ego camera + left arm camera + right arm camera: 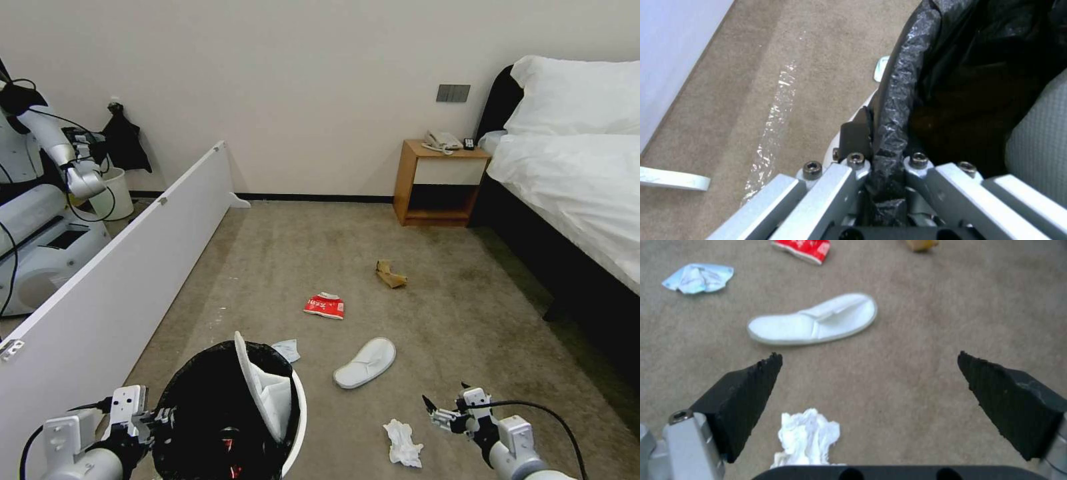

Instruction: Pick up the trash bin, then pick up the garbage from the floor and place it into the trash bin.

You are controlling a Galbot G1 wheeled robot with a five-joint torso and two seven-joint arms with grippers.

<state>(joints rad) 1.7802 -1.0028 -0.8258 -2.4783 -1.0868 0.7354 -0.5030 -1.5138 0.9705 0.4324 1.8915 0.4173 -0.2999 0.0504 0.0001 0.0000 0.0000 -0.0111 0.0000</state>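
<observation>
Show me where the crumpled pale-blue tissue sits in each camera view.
Head view: pale-blue tissue on carpet, just beyond the trash bin.
Left wrist view: tissue edge peeking past the bin's bagged rim.
Right wrist view: tissue beyond the white slipper.
Shared landmark: beige carpet under it.

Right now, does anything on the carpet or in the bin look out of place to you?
Yes. A white slipper stands on end in the trash bin, poking above the rim, while its mate lies on the floor among a tissue and a red packet.
</observation>
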